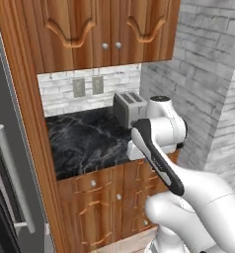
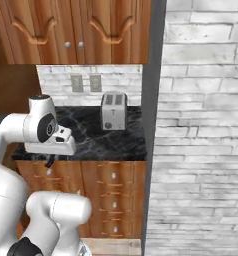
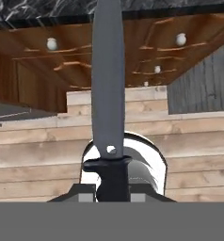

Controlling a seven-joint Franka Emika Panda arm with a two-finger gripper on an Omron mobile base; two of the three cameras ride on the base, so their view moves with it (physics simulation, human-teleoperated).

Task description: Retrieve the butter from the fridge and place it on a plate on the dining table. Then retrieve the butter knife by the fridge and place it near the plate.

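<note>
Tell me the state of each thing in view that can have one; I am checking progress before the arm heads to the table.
Grey-bladed butter knife with black handle: held in the gripper, blade pointing away from the hand.
Two-finger gripper: shut on the knife's handle.
Silver two-slot toaster: upright on the black marble wall counter, slots empty.
Upper wooden cabinet doors: closed.
Lower wooden cabinet doors and drawers: closed.

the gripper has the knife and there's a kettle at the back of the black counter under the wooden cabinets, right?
Not a kettle: it is a silver toaster, plain in the right base view. The rest holds: the gripper has the knife, and the black counter lies under the wooden cabinets.
</note>
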